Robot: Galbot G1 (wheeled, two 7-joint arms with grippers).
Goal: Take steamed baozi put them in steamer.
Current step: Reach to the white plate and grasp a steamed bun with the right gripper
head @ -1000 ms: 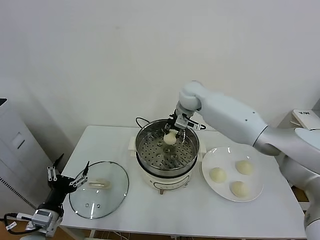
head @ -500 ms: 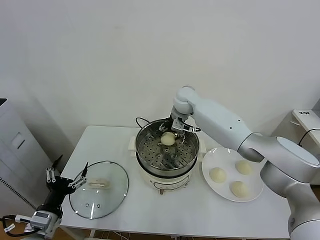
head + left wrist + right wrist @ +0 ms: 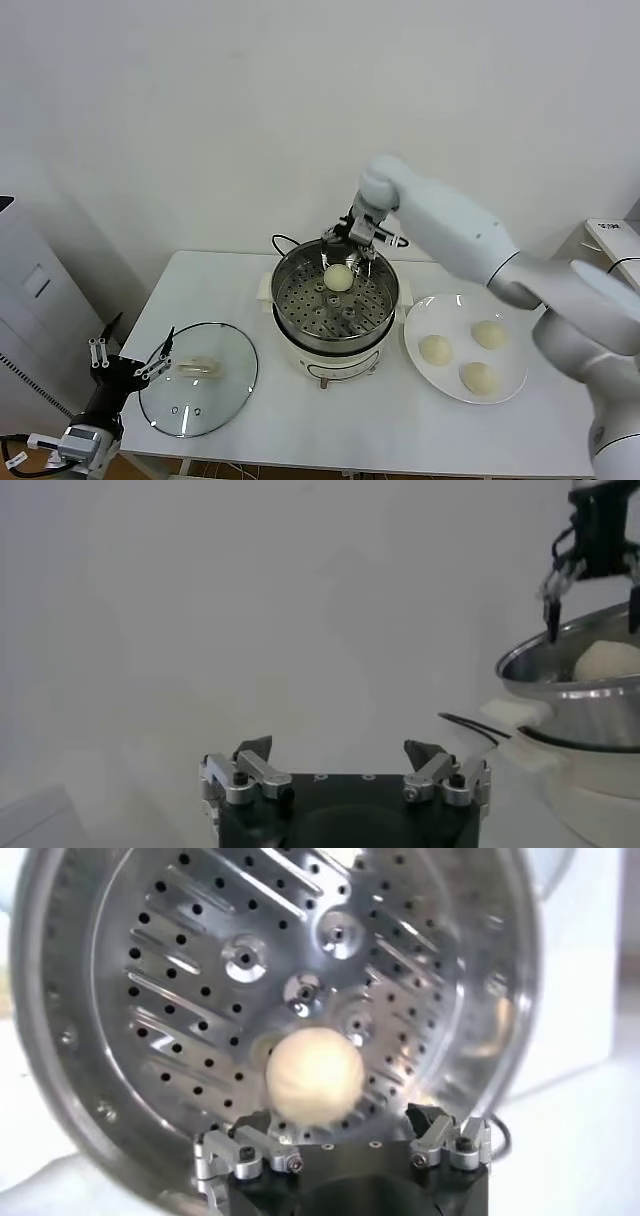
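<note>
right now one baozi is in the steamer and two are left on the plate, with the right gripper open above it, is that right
Not quite: three baozi are left on the plate, not two, as the head view shows. The rest holds: one baozi lies in the steamer, and the right gripper is open above it.

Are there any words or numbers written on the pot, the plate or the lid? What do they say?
None can be read.
Steamer: no word or number shows on its cream body or steel basket.
Plate: plain white, no writing.
Glass lid: no label to be seen.
Grey cabinet at the left edge: a small pale panel, too small to tell if it has writing.
</note>
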